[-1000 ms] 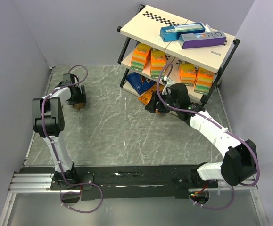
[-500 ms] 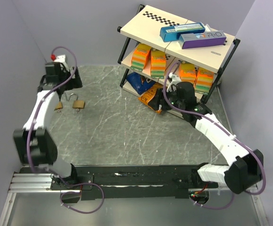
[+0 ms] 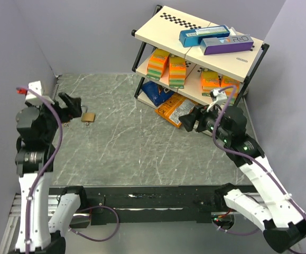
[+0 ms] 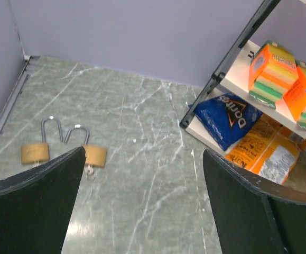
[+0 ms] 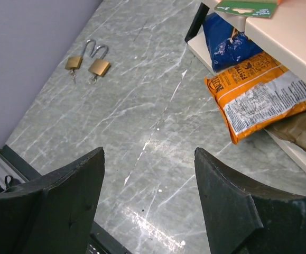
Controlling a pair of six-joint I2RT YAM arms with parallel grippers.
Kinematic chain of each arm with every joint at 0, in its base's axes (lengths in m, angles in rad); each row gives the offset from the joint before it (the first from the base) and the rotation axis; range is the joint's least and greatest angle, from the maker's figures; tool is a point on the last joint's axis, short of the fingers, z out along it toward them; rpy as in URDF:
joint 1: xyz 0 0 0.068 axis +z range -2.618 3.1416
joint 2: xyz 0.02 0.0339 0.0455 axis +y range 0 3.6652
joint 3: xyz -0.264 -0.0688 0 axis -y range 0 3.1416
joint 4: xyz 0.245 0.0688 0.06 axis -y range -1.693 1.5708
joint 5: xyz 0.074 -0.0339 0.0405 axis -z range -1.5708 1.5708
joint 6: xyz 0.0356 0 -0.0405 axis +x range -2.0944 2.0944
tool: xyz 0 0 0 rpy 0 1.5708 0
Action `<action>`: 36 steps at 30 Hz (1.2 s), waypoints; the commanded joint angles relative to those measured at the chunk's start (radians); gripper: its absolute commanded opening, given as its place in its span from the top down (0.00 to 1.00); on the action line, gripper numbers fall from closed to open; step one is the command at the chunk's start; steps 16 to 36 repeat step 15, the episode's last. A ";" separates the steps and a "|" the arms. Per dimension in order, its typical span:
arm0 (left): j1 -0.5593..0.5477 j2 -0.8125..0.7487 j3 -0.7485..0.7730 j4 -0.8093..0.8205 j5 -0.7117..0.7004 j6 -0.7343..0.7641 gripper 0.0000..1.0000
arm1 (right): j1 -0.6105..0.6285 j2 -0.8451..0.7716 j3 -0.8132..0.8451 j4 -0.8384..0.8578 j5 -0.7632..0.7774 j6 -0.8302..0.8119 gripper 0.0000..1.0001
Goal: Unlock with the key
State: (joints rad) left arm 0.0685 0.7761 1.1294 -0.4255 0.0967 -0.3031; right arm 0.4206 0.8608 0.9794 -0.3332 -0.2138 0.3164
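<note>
One tiny key (image 4: 89, 170) sticks out of the base of the nearer padlock (image 4: 94, 155), which lies flat on the marble-patterned table (image 4: 142, 106) well apart from the shelf (image 4: 235, 53), out toward the side wall. The key's long axis seems to follow the padlock body, its free end pointing away from the silver shackle and the back wall, but it is too small and blurred to be sure. Just beside it, on the side away from the shelf, lies the farther padlock (image 4: 35, 153), its shackle touching or almost touching its neighbour's. The left gripper (image 4: 143, 153) hangs above the pair with its fingers spread wide and nothing between them. The right gripper (image 5: 148, 153) is likewise splayed and empty, raised over the table just in front of the shelf. From the right wrist both padlocks appear small and far off, and a thin dark sliver also shows below the farther padlock; I cannot tell what it is. The top view shows only the nearer padlock, the left gripper covering the other, and the key cannot be made out there. That view alone shows a blue box (image 3: 204, 35) and a purple box (image 3: 225, 45) on the shelf's top board, while the wrist views show a blue snack bag (image 4: 224, 119) and an orange snack bag (image 4: 263, 153) on its lowest level
</note>
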 commanded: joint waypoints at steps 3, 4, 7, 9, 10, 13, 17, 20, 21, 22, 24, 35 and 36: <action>-0.001 -0.075 -0.037 -0.117 -0.031 -0.073 0.04 | -0.005 -0.078 -0.056 -0.035 0.034 -0.007 0.25; -0.001 -0.090 -0.037 -0.122 -0.029 -0.077 0.04 | -0.003 -0.082 -0.058 -0.036 0.033 -0.004 0.25; -0.001 -0.112 -0.039 -0.137 -0.038 -0.079 0.04 | -0.003 -0.079 -0.058 -0.038 0.013 0.001 0.25; -0.002 -0.116 -0.039 -0.148 -0.041 -0.077 0.04 | -0.006 -0.071 -0.048 -0.052 -0.009 0.003 0.25; -0.003 -0.120 -0.037 -0.153 -0.045 -0.082 0.04 | -0.003 -0.069 -0.047 -0.053 -0.013 0.003 0.25; -0.003 -0.124 -0.046 -0.151 -0.031 -0.097 0.04 | -0.003 -0.068 -0.044 -0.058 -0.019 0.001 0.25; -0.003 -0.127 -0.054 -0.147 -0.019 -0.109 0.04 | -0.003 -0.069 -0.042 -0.066 -0.021 0.001 0.25; -0.003 -0.127 -0.054 -0.147 -0.019 -0.109 0.04 | -0.003 -0.069 -0.042 -0.066 -0.021 0.001 0.25; -0.003 -0.127 -0.054 -0.147 -0.019 -0.109 0.04 | -0.003 -0.069 -0.042 -0.066 -0.021 0.001 0.25; -0.003 -0.127 -0.054 -0.147 -0.019 -0.109 0.04 | -0.003 -0.069 -0.042 -0.066 -0.021 0.001 0.25; -0.003 -0.127 -0.054 -0.147 -0.019 -0.109 0.04 | -0.003 -0.069 -0.042 -0.066 -0.021 0.001 0.25; -0.003 -0.127 -0.054 -0.147 -0.019 -0.109 0.04 | -0.003 -0.069 -0.042 -0.066 -0.021 0.001 0.25; -0.003 -0.127 -0.054 -0.147 -0.019 -0.109 0.04 | -0.003 -0.069 -0.042 -0.066 -0.021 0.001 0.25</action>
